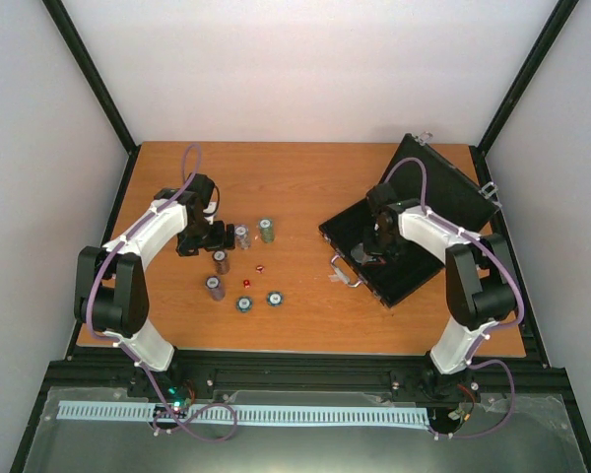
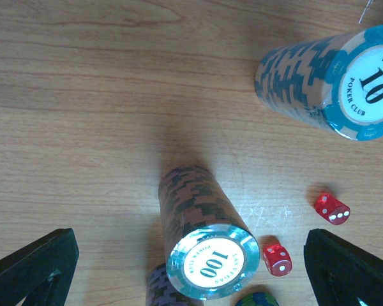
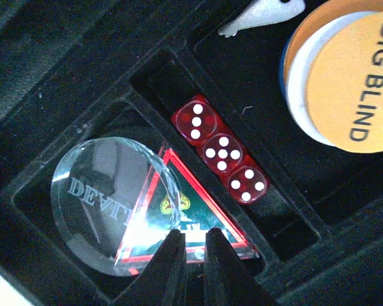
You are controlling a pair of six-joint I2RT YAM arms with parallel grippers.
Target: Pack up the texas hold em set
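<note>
Left gripper point(image 2: 190, 264) is hanging spread wide, one finger either side of the 100 chip stack point(image 2: 195, 204), with red dice point(image 2: 332, 209) lying just right of it. Over on the right, the right gripper point(image 3: 191, 245) is sitting inside the open case point(image 1: 443, 187). Its fingers are nearly pressed together at a red-edged clear triangle point(image 3: 179, 210) beside the dealer disc point(image 3: 96, 191). Can't tell if it's actually pinching it.

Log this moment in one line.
left gripper open over 100 stack; right gripper nearly shut in case by dealer disc; two dice loose

open black case point(image 1: 458, 192); chip stacks point(image 1: 222, 261) apparently upright.
</note>
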